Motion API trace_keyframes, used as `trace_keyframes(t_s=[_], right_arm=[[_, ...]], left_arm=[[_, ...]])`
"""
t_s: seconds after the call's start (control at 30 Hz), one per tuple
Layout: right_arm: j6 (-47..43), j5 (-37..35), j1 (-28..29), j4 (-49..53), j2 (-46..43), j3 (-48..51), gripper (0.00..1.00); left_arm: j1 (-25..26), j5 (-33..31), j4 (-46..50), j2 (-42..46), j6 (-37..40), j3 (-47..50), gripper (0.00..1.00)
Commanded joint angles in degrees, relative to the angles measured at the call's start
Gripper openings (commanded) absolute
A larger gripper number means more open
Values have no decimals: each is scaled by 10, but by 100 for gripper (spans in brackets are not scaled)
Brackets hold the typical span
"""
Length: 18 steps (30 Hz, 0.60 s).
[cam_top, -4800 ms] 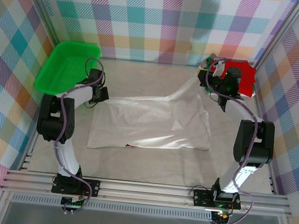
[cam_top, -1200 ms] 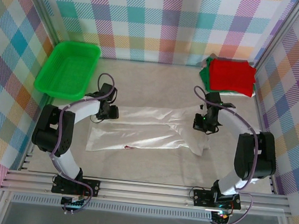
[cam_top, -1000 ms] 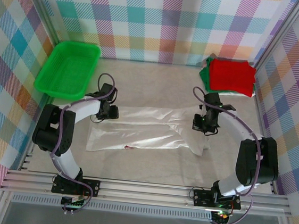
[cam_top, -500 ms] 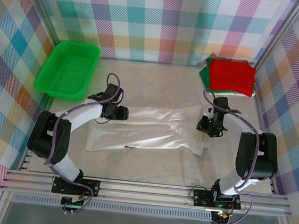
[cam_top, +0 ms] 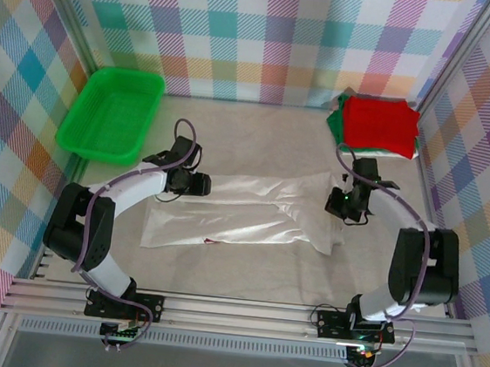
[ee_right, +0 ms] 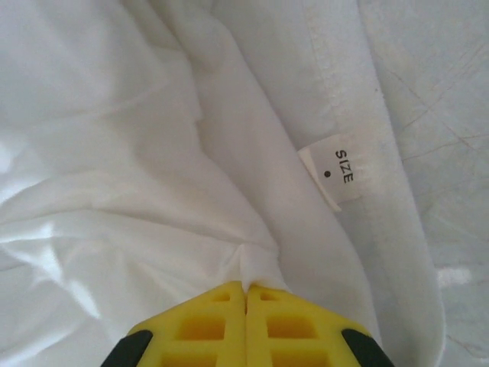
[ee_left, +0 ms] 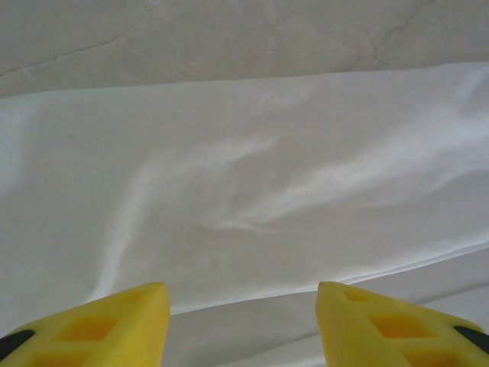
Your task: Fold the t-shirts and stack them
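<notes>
The white t-shirt (cam_top: 241,216) lies folded into a long band across the table's middle. My left gripper (cam_top: 203,184) hovers over its upper left part. In the left wrist view it stands open (ee_left: 243,321), the yellow fingertips (ee_left: 114,325) wide apart above smooth white cloth (ee_left: 244,176) with nothing between them. My right gripper (cam_top: 342,211) is at the shirt's right end. In the right wrist view it is shut (ee_right: 245,294) on a pinched ridge of the white t-shirt (ee_right: 114,153), just below the size label (ee_right: 336,170). A folded red t-shirt (cam_top: 378,125) rests on a green one (cam_top: 335,123) at the back right.
An empty green tray (cam_top: 112,113) sits at the back left. Checked walls close in the table on three sides. Bare table (ee_right: 443,92) shows right of the shirt's collar edge, and the aluminium rail (cam_top: 232,309) runs along the near edge.
The right gripper has closed on a fold of the white shirt near the label. The left gripper slid right along the shirt's upper edge and has opened. Earlier the shirt was spread wider.
</notes>
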<state>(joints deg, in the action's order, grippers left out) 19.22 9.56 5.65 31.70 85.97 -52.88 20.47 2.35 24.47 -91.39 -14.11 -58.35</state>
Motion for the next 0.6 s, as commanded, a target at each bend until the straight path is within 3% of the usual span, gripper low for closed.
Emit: trace_keyframes(t_s=[0.0,0.2,0.37,0.5,0.57], right_arm=[[-17,22,15,33,-45,4,4],[-33,128,80,47,-66,13,2],[-37,198,130,84,-82,41,9],[-36,249,135,98,-148,80,22],[-19,264,137,86,-183,78,36]], left_arm=[[0,-10,8,2,-2,5,54],[0,-29,14,7,-2,9,54],[0,-56,11,34,0,19,54],[0,-70,6,42,10,14,53],[0,-73,-1,39,15,8,53]])
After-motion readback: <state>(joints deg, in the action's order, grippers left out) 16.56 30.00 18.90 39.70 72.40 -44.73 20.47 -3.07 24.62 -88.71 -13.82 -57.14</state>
